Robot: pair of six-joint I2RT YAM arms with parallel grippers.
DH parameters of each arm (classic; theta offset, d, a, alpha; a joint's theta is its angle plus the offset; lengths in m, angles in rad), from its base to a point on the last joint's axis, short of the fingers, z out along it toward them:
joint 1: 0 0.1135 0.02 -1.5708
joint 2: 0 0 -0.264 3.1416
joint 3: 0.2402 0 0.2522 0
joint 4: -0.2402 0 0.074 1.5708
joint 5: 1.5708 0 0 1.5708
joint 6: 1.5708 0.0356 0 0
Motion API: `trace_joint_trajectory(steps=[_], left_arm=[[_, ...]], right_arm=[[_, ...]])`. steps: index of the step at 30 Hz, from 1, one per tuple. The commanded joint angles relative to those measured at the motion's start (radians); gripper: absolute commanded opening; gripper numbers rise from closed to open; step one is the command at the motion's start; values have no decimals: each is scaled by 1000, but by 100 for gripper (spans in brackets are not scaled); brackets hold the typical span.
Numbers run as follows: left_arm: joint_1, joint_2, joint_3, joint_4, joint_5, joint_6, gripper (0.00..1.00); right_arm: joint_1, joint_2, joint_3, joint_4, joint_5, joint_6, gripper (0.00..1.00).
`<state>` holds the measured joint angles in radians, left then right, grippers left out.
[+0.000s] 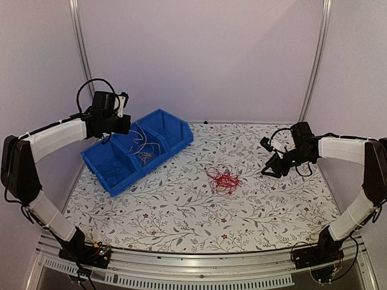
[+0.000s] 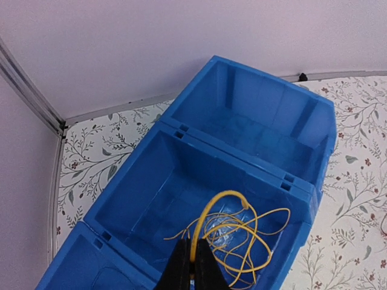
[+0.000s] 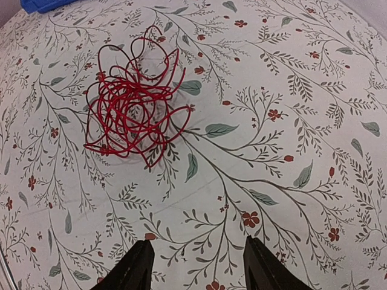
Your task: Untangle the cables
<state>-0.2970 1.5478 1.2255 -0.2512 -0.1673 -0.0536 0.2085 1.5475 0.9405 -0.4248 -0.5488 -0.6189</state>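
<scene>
Soft, even light with a faint pinkish cast fills all three views; shadows are weak, a thin one hugging the red cable (image 3: 130,115) on the tabletop (image 3: 302,121). A pale sheen lies on the blue bin (image 2: 254,103) floor. The overhead view is slightly soft, its side posts (image 1: 318,48) slanted by the lens. The yellow cable (image 2: 227,193) is crisp; the left hand (image 2: 192,269) beside it is dark and blurred.
</scene>
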Motion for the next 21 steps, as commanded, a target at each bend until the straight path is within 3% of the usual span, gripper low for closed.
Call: trace_joint_trajectory(steps=[1,2,5,7,15,21], left_arm=[[24,130,41,-31,13,-37,0],[27,163,65,-56,12,-45,0],[41,258,156,-156,36,-77,24],[40,285,198,-207,36,-95,33],[19,93,92,-81,46,-122,41],[-111,-150,-103,202,97,-35,45]], right_arm=[[-3,9,-11,11,11,-9,55],[-4,8,-11,10,10,-10,55],[-4,5,-10,9,6,-9,55],[-4,6,-10,9,2,-9,55],[-3,20,7,3,-17,-5,56],[25,55,79,-20,-30,43,56]])
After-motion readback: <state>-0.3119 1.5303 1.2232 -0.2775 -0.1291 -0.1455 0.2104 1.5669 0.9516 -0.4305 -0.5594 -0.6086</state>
